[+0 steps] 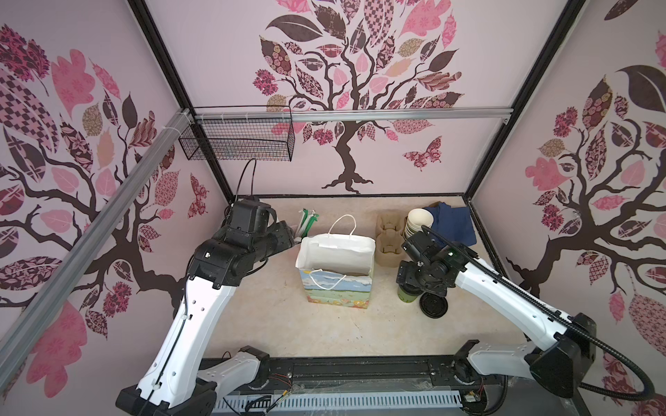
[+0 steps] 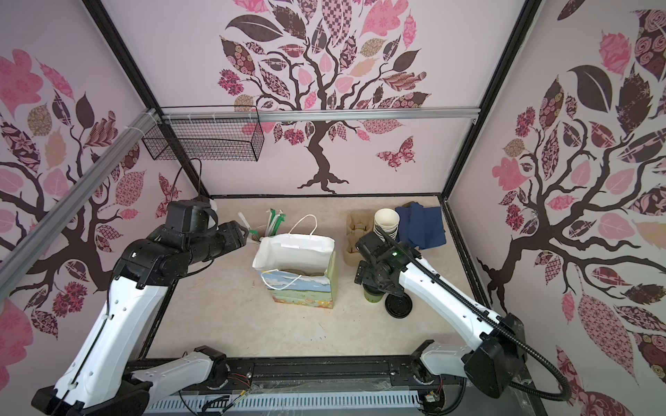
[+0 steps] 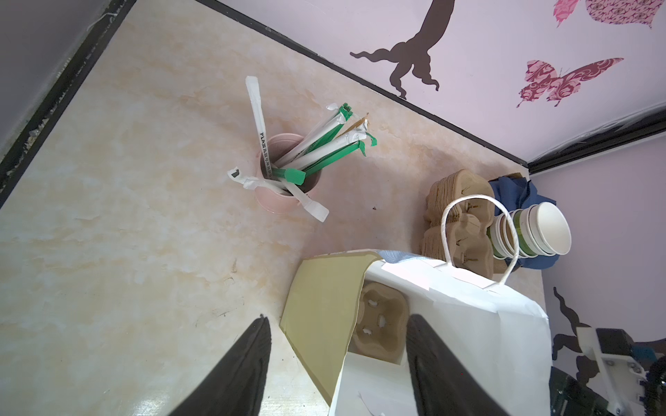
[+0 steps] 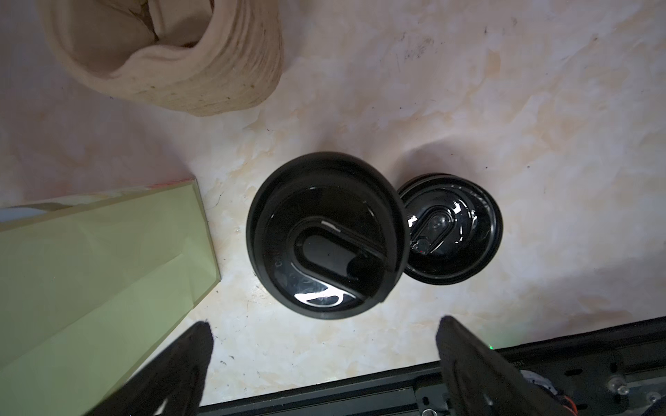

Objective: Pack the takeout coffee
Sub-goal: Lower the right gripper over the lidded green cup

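Coffee (image 4: 324, 237) stands upright on the worktop (image 1: 324, 331) just right of the paper bag (image 1: 337, 284), almost directly beneath your right gripper (image 4: 324, 324), the nearer arm; jaws wide apart, holding nothing, so drop straight down.

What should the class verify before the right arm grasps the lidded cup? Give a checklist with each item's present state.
1. Right tool open: ok, jaws wide above the cup.
2. Cup lidded and upright: ok.
3. Loose lid clear of cup: cannot tell, it lies right beside.
4. Bag upright, mouth open: ok.
5. Carrier in bag: ok.
6. Left tool gripping bag: not ok, part open, off to its left.
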You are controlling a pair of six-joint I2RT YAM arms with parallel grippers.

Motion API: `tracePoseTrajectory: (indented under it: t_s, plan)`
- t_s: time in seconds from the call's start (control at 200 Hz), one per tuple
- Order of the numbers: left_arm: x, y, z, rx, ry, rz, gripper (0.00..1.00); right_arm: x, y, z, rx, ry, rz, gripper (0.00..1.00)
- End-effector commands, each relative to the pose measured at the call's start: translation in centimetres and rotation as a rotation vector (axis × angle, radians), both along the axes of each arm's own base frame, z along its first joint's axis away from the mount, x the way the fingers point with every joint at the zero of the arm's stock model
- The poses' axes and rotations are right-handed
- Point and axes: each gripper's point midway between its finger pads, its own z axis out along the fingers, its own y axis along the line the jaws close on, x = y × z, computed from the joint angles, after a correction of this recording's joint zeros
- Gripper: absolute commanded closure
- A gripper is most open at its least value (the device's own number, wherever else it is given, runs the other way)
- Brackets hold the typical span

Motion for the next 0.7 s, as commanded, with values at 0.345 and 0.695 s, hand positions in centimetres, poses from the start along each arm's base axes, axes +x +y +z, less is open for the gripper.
tracePoseTrajectory:
  t_s: [0.345, 0.695]
  plan:
    - [1.1, -0.1, -1.0, 0.020, 0.015, 0.002, 0.36, 1.3, -0.7, -2.2, -0.085, 0.064, 0.098, 0.03]
    - [1.4, -0.2, -1.1, 0.024, 0.021, 0.001, 0.36, 1.7, -0.8, -1.9, -0.089, 0.074, 0.084, 0.00]
